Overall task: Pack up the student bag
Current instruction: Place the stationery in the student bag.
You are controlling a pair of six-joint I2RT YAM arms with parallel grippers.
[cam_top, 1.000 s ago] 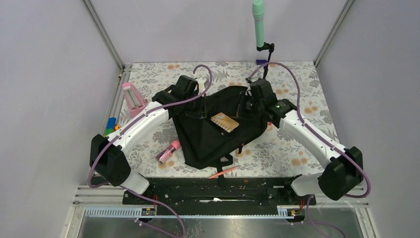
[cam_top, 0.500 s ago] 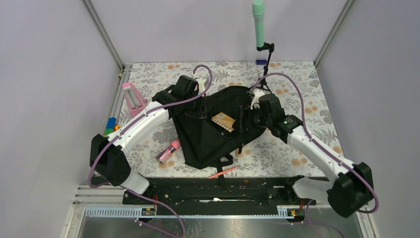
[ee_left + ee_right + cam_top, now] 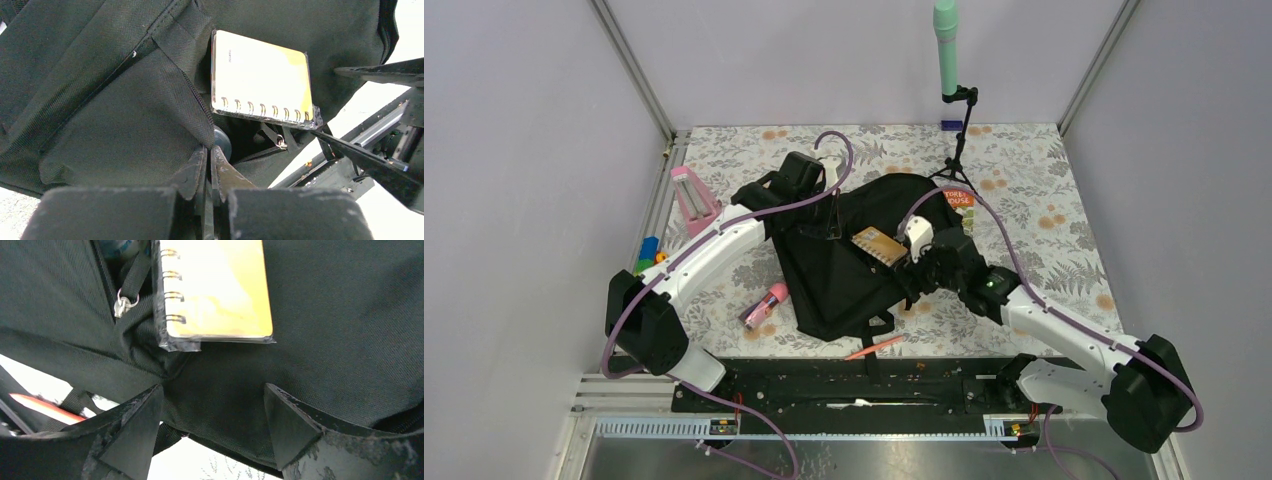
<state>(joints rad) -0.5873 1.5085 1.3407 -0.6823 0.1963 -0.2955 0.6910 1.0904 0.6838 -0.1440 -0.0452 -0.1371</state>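
In the middle of the top view, the student bag [image 3: 839, 275] lies flat on the floral tablecloth [image 3: 1034, 170], a black fabric backpack with its straps trailing toward the lower edge of the frame. A yellow spiral notebook [image 3: 877, 245] sits at the bag's open mouth, near the centre of the picture, partly tucked under the zipper-lined edge. The left gripper [image 3: 829, 222] comes in from the upper left and rests on the bag just left of the notebook; in its wrist view the left gripper [image 3: 209, 156] has its fingers pressed together on the zipper-edged fabric of the bag [image 3: 100, 100], with the notebook [image 3: 260, 82] at upper right of that frame. The right gripper [image 3: 911, 270] reaches in from the lower right and sits at the bag's right edge, just below the notebook. In its wrist view the right gripper [image 3: 215, 407] has its jaws spread wide with nothing between them, over black bag fabric [image 3: 340, 340], and the notebook [image 3: 217, 290] lies at the top of the frame beside a metal zipper ring [image 3: 122, 302]; whether the fingers touch the fabric cannot be told. A red pencil [image 3: 874, 347] lies below the bag, a pink tube [image 3: 764, 305] to its left.
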